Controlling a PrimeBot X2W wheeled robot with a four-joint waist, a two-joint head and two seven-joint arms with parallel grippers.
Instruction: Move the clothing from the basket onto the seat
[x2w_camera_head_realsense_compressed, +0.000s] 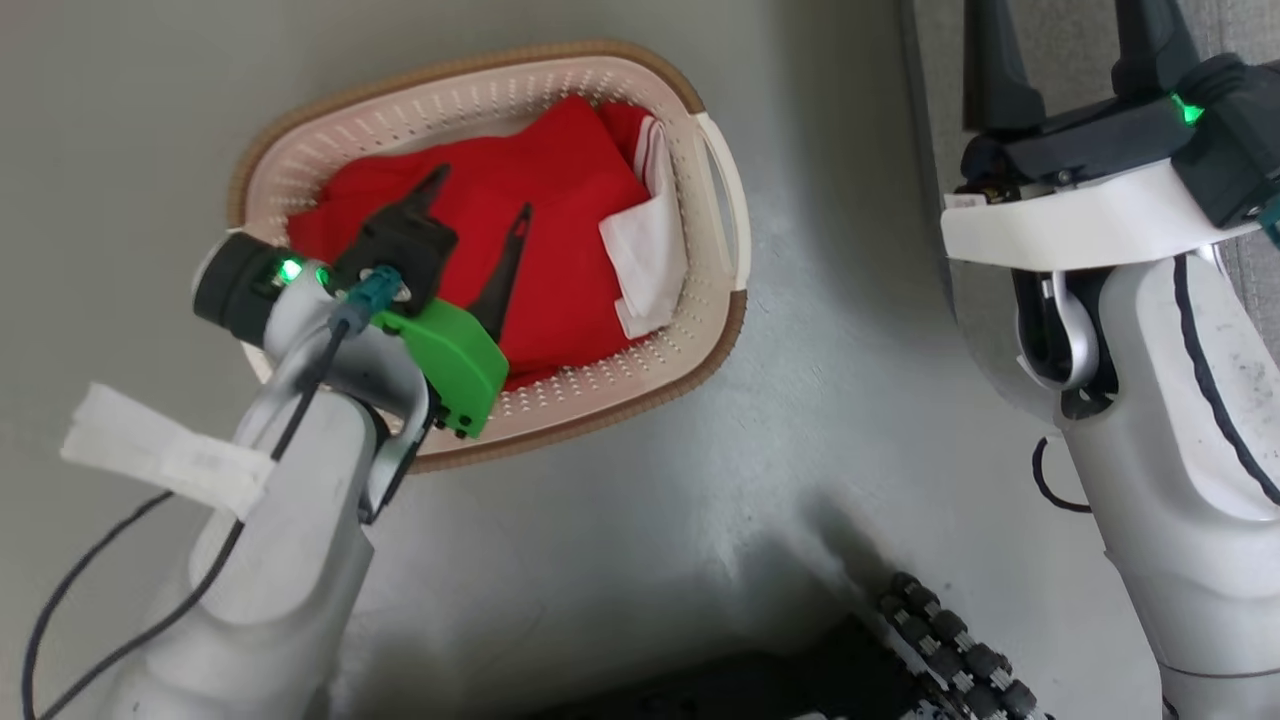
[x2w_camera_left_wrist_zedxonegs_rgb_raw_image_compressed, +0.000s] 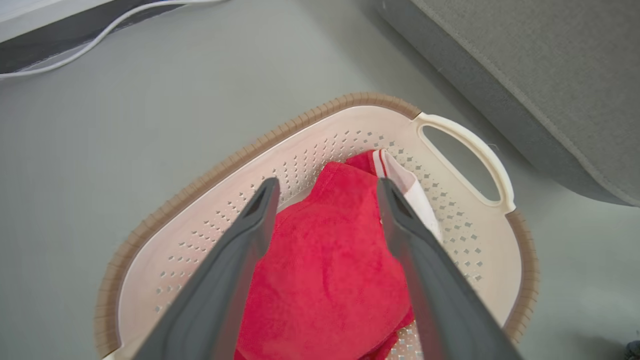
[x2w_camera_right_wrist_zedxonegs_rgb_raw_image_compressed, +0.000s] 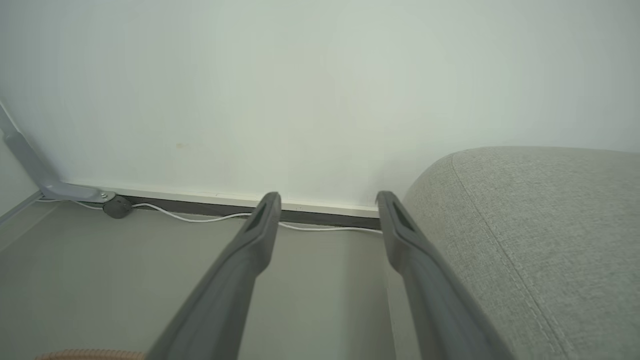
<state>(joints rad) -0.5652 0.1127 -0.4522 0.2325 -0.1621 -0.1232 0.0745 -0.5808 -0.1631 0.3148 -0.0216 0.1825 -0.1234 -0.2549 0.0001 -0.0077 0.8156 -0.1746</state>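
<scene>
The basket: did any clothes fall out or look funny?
Nothing stands out. The basket sits upright on the floor, and the clothing lies wholly inside it, with a white part bunched against one end.

White cable (x2w_camera_right_wrist_zedxonegs_rgb_raw_image_compressed: 190, 218) along the dark skirting (x2w_camera_right_wrist_zedxonegs_rgb_raw_image_compressed: 330, 218) below a pale wall (x2w_camera_right_wrist_zedxonegs_rgb_raw_image_compressed: 300, 90)

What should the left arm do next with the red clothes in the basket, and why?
Probably lower the open left pincer onto the red clothing and close; its fingers frame the pile in the basket, gripping nothing yet.
</scene>
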